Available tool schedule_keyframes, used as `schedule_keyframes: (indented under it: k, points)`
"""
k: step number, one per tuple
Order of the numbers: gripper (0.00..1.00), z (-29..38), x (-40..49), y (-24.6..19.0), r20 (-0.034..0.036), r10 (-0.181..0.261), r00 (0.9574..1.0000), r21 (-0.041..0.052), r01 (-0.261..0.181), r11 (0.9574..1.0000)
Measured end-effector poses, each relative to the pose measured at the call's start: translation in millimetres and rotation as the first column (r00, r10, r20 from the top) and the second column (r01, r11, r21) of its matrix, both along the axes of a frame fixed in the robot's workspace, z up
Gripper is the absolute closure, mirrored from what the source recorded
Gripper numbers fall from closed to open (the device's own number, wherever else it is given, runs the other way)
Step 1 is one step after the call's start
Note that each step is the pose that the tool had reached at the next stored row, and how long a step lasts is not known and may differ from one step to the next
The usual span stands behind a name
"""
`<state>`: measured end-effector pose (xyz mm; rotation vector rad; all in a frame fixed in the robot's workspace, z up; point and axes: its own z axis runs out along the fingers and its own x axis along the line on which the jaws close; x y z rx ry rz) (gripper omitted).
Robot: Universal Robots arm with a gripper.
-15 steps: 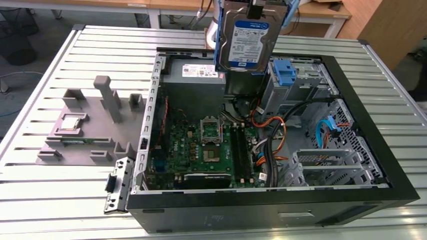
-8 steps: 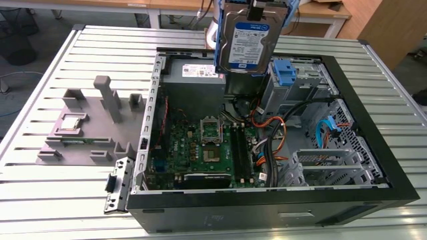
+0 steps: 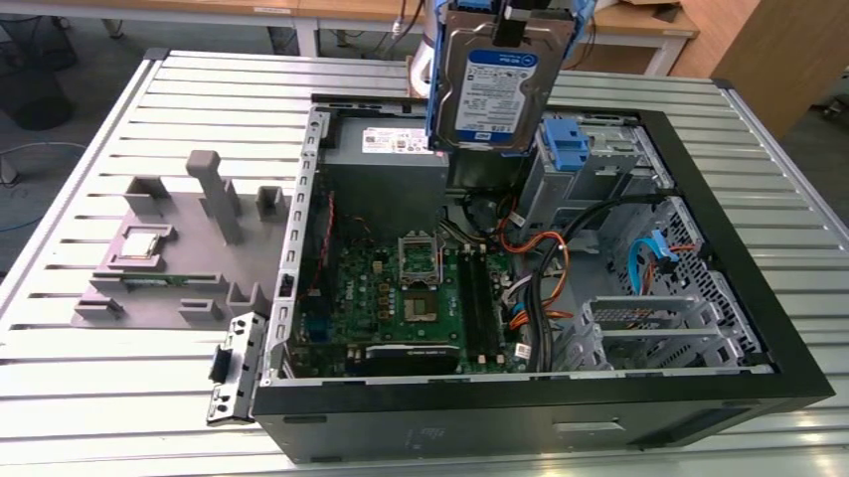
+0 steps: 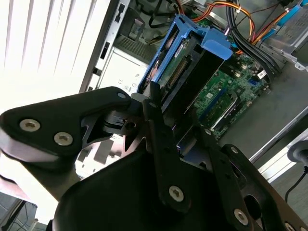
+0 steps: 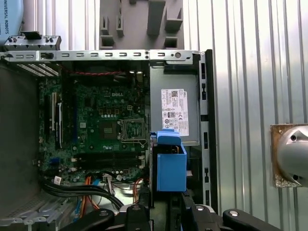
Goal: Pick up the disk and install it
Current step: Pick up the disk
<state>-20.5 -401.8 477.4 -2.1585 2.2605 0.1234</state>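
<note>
holding the disk (image 3: 494,84), label (image 3: 496,99) facing the exterior view

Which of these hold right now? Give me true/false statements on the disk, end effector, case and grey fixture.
1. The disk hangs in the air above the open computer case. True.
2. The end effector is open and empty. False: it is shut on the disk, gripping its blue carrier.
3. The grey fixture sits inside the case. False: it stands on the slatted table, at the exterior view's left of the case.
4. A power supply with a white sticker sits inside the case. True.
</note>
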Motion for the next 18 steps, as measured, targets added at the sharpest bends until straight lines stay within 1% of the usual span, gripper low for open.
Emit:
schedule_keyframes:
  k: [18]
  points:
    - [0.65, -1.6, 0.0, -16.5, 0.0002, 0.0, 1.0, 0.006, 0.0, 1.0]
